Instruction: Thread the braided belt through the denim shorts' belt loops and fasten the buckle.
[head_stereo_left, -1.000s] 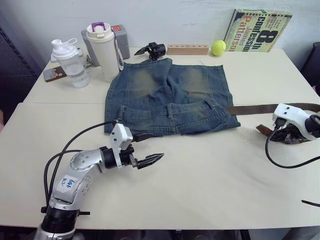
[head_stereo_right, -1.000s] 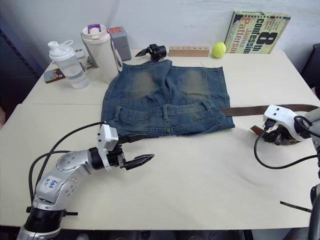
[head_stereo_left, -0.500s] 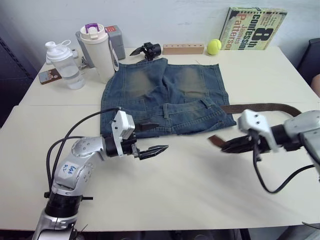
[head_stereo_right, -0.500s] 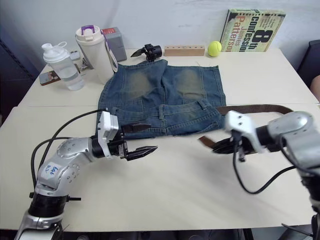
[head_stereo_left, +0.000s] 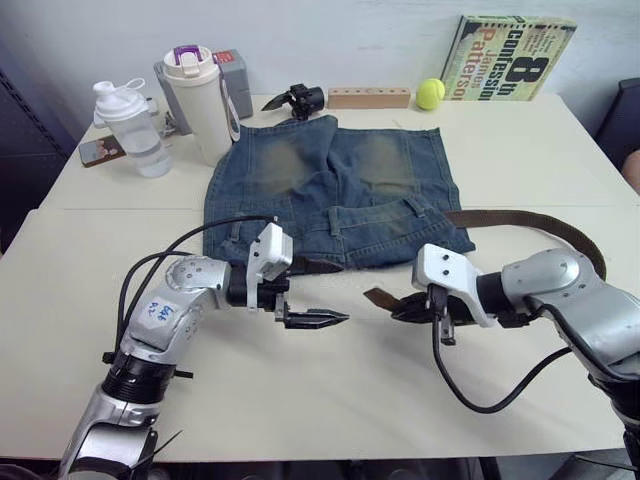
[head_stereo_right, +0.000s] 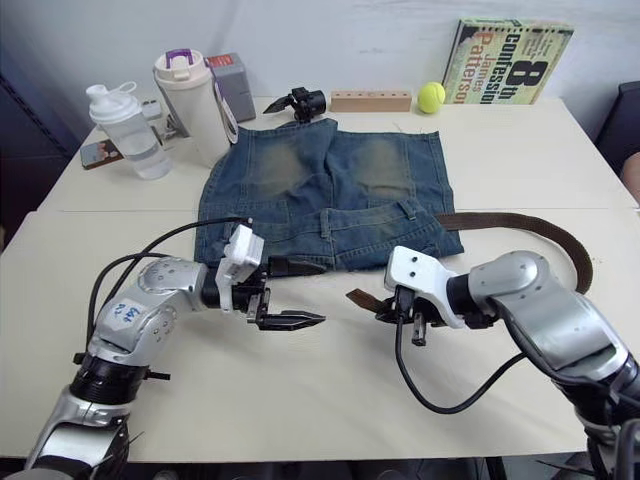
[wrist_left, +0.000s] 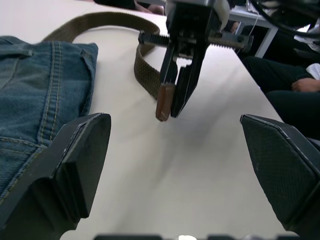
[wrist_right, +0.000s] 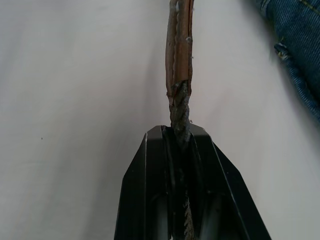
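The denim shorts (head_stereo_left: 335, 175) lie flat mid-table, their waistband toward me with belt loops (head_stereo_left: 337, 222) standing along it. The braided belt (head_stereo_left: 520, 215) runs from the shorts' right edge, curves round and comes back to my right gripper (head_stereo_left: 405, 308). That gripper is shut on the belt just behind its tan tip (head_stereo_left: 375, 297), a little above the table, as the right wrist view confirms (wrist_right: 180, 50). My left gripper (head_stereo_left: 342, 292) is open, its fingers (wrist_left: 75, 150) spread wide. It faces the tip (wrist_left: 164, 102) from the left, a short gap away. The buckle is hidden.
Along the far edge stand a clear shaker bottle (head_stereo_left: 130, 125), a white tumbler (head_stereo_left: 200, 100), a grey box (head_stereo_left: 235, 75), a black clamp (head_stereo_left: 295, 98), a wooden block (head_stereo_left: 368, 97), a tennis ball (head_stereo_left: 432, 93) and a book (head_stereo_left: 510, 57). A seated person's legs (wrist_left: 290, 85) are beyond the table.
My right gripper has carried the belt tip leftward from the table's right side to in front of the shorts. My left gripper has moved right toward it. The camera shifted too.
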